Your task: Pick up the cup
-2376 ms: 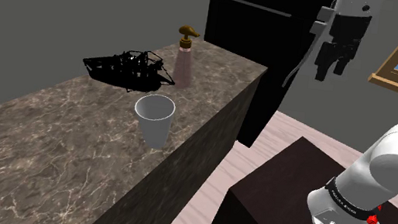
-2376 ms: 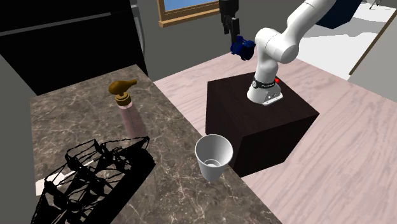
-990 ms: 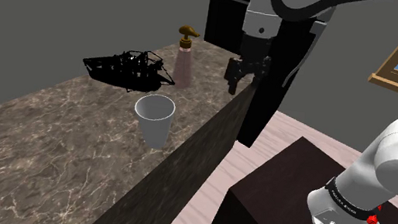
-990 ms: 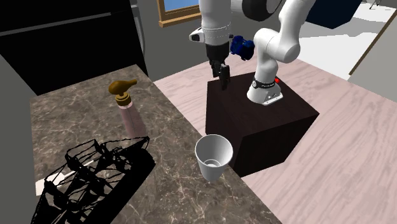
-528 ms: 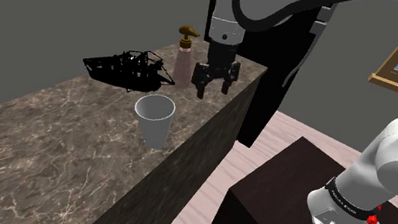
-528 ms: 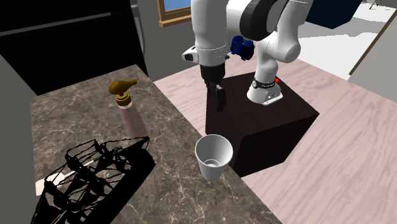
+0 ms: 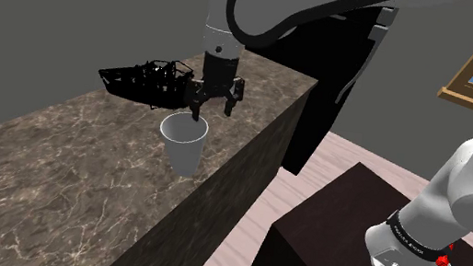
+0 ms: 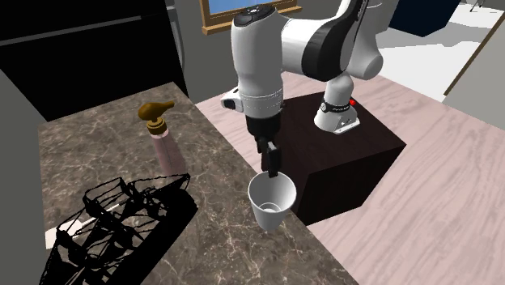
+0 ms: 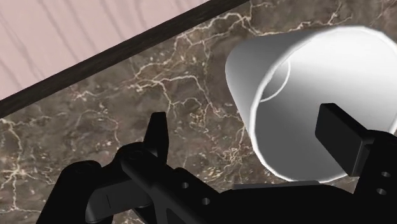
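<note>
A white cup (image 7: 183,142) stands upright on the dark marble counter (image 7: 64,166), close to its front edge. My gripper (image 7: 213,110) hangs open just above the cup's rim, pointing down. In the second exterior view the gripper (image 8: 269,166) sits over the far side of the cup (image 8: 272,204). Seen from the wrist, the cup (image 9: 299,83) lies toward one finger: that fingertip (image 9: 340,137) is over its mouth, the other (image 9: 157,130) is over bare counter (image 9: 127,95). Neither finger touches the cup.
A pink pump bottle with a brown top (image 8: 165,144) and a black wire rack (image 8: 113,219) stand on the counter beyond the cup. The counter's edge (image 9: 114,51) drops to a pale wood floor. A tall black cabinet (image 7: 325,73) rises behind; the dark stand (image 7: 341,252) is lower right.
The arm has swung from high near the window down and across to the counter. The gripper has moved from beside the pump bottle to just over the cup, still open.
</note>
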Robot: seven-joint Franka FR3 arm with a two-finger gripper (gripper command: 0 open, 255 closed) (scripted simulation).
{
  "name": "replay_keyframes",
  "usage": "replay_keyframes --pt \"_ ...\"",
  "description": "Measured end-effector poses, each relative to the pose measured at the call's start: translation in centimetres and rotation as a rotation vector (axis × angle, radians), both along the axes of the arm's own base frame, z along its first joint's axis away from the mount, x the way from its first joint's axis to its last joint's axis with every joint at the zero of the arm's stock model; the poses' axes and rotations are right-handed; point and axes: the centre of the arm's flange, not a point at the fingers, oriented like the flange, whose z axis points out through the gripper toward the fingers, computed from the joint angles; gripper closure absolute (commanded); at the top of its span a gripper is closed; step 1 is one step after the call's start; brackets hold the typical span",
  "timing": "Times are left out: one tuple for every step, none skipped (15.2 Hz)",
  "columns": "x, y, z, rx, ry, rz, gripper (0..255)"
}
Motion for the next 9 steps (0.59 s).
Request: replay_keyframes --pt "0.5 0.8 -0.1 0.003 -0.002 0.000 0" --pt "0.8 1.2 -0.5 0.005 -0.004 0.000 0" --pt "0.7 1.6 -0.9 0.006 -0.004 0.000 0" --pt "0.8 1.6 -1.4 0.006 -0.005 0.000 0" --pt "0.9 1.6 -1.9 0.007 -0.005 0.000 0" --pt "0.9 1.5 -2.5 0.007 -0.005 0.000 0" --pt "1.0 1.6 -3.0 0.007 -0.005 0.000 0" --pt "0.9 1.7 -3.8 0.007 -0.005 0.000 0" --pt "0.9 1.6 -4.0 0.007 -0.004 0.000 0"
